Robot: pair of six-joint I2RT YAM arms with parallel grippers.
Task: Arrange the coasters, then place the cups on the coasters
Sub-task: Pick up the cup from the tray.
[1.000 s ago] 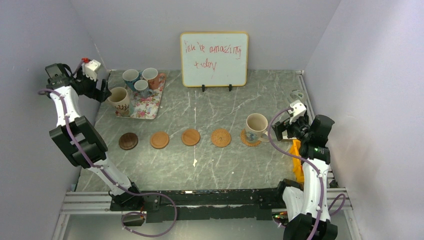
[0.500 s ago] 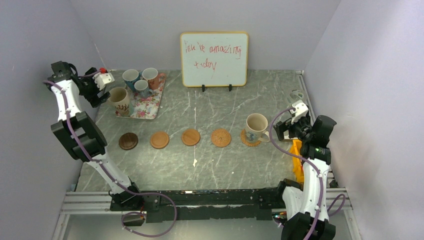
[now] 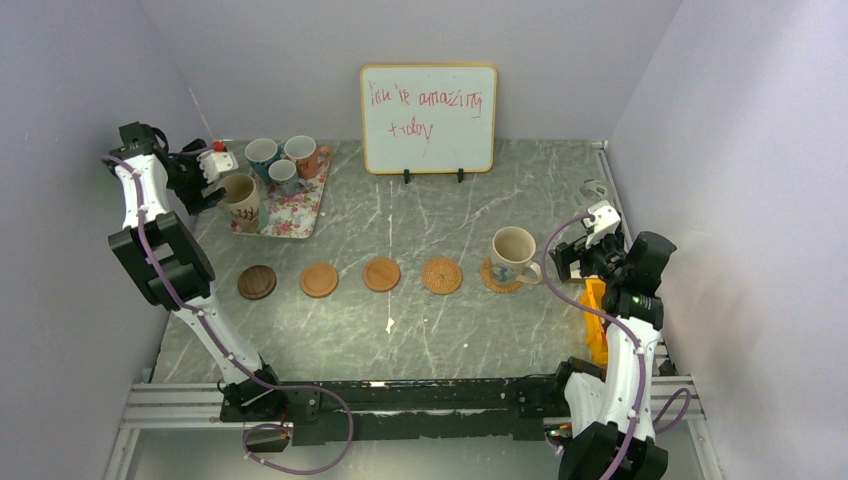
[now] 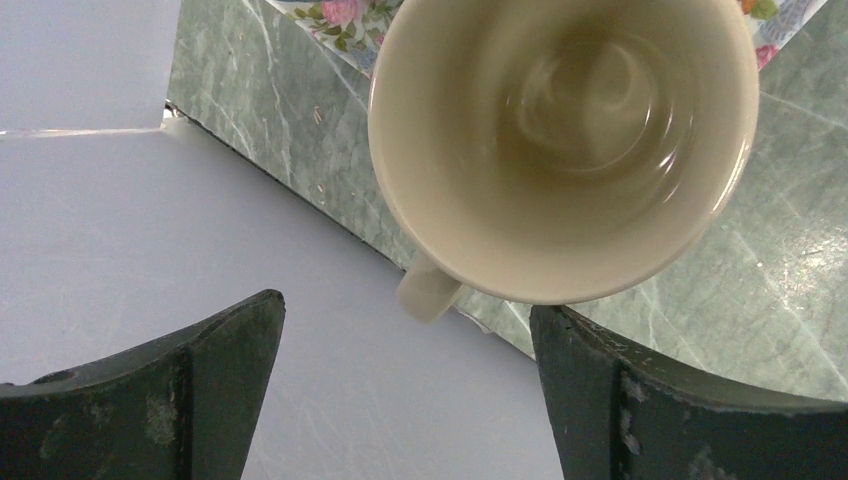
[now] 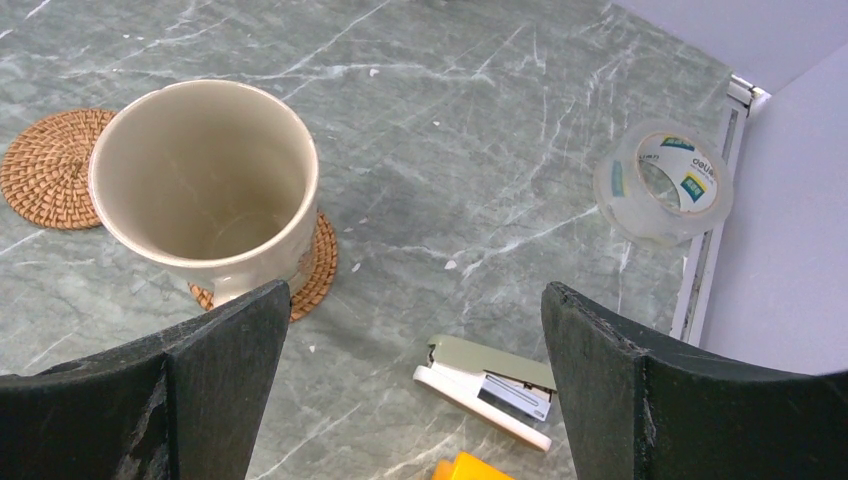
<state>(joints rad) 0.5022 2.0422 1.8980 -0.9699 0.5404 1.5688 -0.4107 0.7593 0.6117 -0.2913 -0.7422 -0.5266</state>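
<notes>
**Two empty mugs, two open grippers.** Both cream mugs stand empty. The right mug sits on the end coaster, a woven disc mostly hidden beneath it. That coaster closes a row across the table: dark brown coaster, tan coaster, second tan coaster and woven coaster, all bare.

At far left, the floral tray holds the blue-handled cup, the orange-brown cup and the small grey cup. Their insides are too small to judge. The left mug stands at the tray's near left corner with its base out of sight, so it cannot be told whether it rests on tray or table.

The left gripper hangs above that mug's handle, jaws spread wide and holding nothing. The right gripper sits just beside the right mug, jaws likewise spread and empty.

Near the right arm lie a tape roll, a stapler and a yellow object cut off by the frame. The whiteboard at the back carries red handwriting, only partly legible.

Since a second ago the left arm has lowered and turned its gripper beside the left mug. The right gripper has barely moved, and the cups and coasters lie as they did.
</notes>
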